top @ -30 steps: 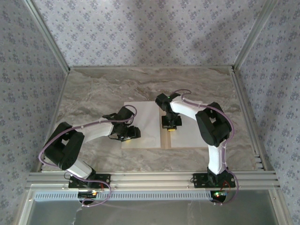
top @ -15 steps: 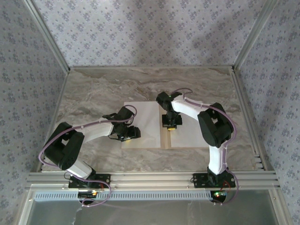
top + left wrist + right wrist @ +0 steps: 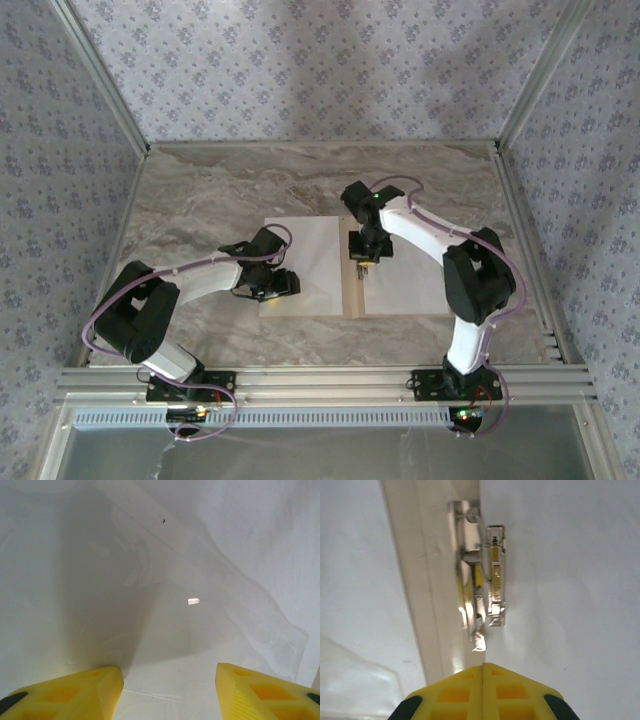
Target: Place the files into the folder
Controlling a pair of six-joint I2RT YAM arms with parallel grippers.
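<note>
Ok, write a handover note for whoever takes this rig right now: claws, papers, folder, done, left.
left claw: open, empty, over the left white sheet.
right claw: shut, empty, tip at the crease of the folder, just short of the metal clip.
The folder lies open and flat on the table, left white sheet on one leaf, right white sheet on the other.
Done: both sheets laid in the folder.
Left: likely securing them under the metal clip, if needed, then closing the folder.
</note>
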